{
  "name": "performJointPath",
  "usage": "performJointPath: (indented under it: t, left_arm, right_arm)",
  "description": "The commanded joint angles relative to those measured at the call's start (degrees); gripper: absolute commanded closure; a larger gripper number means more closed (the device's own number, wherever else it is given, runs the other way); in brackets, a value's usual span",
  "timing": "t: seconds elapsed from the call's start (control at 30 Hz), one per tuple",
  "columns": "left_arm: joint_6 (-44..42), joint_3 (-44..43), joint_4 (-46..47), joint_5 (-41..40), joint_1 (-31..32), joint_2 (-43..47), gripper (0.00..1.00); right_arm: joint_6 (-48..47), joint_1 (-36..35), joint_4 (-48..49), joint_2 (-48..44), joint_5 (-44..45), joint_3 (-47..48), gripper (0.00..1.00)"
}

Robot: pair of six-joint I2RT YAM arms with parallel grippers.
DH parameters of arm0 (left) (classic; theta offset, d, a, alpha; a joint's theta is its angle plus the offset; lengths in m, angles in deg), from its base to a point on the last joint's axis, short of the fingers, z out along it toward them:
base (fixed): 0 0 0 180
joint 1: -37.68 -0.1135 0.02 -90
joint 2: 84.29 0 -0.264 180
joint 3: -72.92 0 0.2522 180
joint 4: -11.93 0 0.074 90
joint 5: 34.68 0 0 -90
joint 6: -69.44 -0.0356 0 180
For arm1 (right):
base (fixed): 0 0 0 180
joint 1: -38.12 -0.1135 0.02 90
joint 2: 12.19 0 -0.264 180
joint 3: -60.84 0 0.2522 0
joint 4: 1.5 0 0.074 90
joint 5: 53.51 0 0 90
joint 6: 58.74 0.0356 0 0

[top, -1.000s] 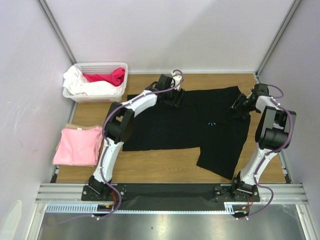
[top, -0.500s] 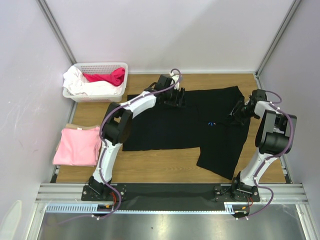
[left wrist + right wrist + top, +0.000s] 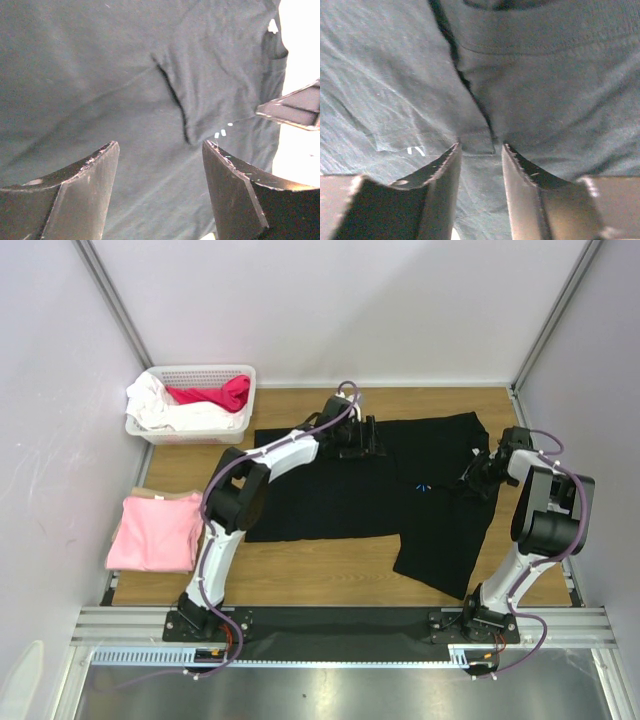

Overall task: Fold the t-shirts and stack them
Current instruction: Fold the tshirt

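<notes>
The large black t-shirt (image 3: 340, 490) lies spread flat across the table, with its pale-blue mark (image 3: 423, 486) right of centre. My left gripper (image 3: 372, 443) is open just above the shirt's far edge; in the left wrist view its fingers (image 3: 100, 165) frame dark cloth (image 3: 100, 75) with a short crease. My right gripper (image 3: 476, 476) is low over the shirt's right part. In the right wrist view it (image 3: 479, 148) is narrowly open, with a seam fold of the cloth (image 3: 475, 142) at the tips and the mark (image 3: 415, 150) to the left. The pink t-shirt (image 3: 155, 532) lies folded at the left edge.
A white basket (image 3: 240, 373) with white and magenta clothes stands at the back left. Bare wood (image 3: 320, 565) shows in front of the black shirt. Grey walls close in the left, right and back sides.
My left gripper has slid to the right along the shirt's far edge. My right gripper has moved slightly nearer and lower over the shirt's right part.
</notes>
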Motion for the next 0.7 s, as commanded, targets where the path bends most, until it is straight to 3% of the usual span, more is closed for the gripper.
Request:
performJointPath:
  t: [0.0, 0.1, 0.33, 0.67]
  left_arm:
    - [6.93, 0.46, 2.86, -1.63, 1.86, 3.87, 0.26]
    - [10.62, 1.95, 5.66, -1.72, 1.95, 4.05, 0.26]
    - [16.16, 1.52, 8.31, -1.28, 3.45, 2.03, 0.27]
    - [21.87, 2.13, 7.95, -2.95, 5.64, 1.23, 0.27]
  right_arm:
    - [1.27, -0.30, 2.45, -2.83, 1.58, -1.12, 0.60]
    - [1.80, -0.30, 3.60, -2.83, 1.40, -0.78, 0.67]
    - [2.33, -0.30, 4.13, -3.09, 1.57, 0.10, 0.97]
    - [3.30, -0.65, 1.76, -7.56, 0.52, 0.98, 1.00]
